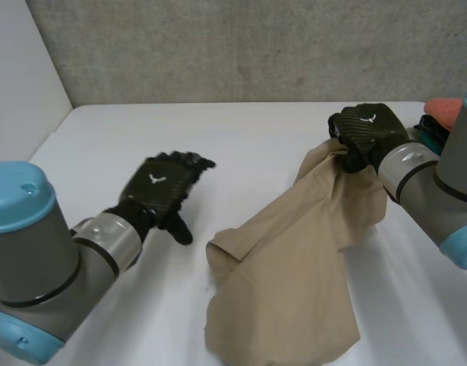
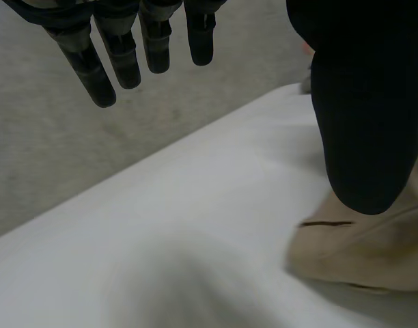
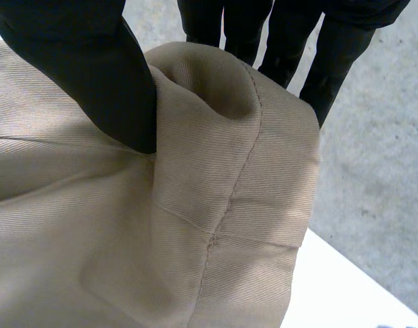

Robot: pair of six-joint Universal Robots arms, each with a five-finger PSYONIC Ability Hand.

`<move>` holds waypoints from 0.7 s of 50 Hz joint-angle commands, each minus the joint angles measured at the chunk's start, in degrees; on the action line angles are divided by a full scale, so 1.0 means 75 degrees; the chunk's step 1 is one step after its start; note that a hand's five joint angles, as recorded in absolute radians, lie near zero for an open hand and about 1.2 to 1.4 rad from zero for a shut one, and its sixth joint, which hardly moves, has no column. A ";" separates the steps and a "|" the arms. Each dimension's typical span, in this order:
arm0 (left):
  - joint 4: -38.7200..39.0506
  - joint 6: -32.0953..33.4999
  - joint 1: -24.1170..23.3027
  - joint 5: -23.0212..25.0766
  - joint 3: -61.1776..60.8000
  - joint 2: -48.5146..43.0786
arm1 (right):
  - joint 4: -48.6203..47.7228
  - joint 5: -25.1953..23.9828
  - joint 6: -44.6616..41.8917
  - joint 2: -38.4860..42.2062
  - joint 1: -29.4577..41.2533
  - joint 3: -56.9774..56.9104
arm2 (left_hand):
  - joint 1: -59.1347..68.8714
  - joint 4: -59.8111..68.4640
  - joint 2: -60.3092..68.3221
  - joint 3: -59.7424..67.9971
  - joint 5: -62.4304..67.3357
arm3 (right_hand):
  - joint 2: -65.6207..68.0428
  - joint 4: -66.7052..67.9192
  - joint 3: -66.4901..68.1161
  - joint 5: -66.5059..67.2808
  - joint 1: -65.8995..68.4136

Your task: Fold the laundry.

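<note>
A tan garment (image 1: 294, 267) lies crumpled on the white table (image 1: 241, 145), stretching from the front middle up toward the back right. My right hand (image 1: 367, 136) is shut on its far top end, lifting it off the table. In the right wrist view the thumb (image 3: 93, 75) presses a seamed hem of the tan garment (image 3: 216, 198) against the fingers (image 3: 332, 48). My left hand (image 1: 163, 191) hovers open over bare table, left of the cloth and apart from it. In the left wrist view its fingers (image 2: 127, 48) hang straight, and the tan garment (image 2: 373, 253) lies beyond the thumb (image 2: 366, 102).
Other folded laundry, an orange-red piece (image 1: 445, 111) over a dark teal one (image 1: 432, 133), sits at the back right table edge behind my right arm. A grey wall (image 1: 249, 46) runs along the table's far side. Bare table lies to the left.
</note>
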 commanded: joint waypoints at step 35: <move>-0.0678 -0.0103 -0.0367 -0.2336 0.3576 -0.0481 | -0.2238 -0.0192 0.1926 -0.0945 0.0618 0.0680 | 0.9170 0.9123 0.9117 0.9094 0.8941 | 0.1629 0.1518 0.1605 0.1958 0.2032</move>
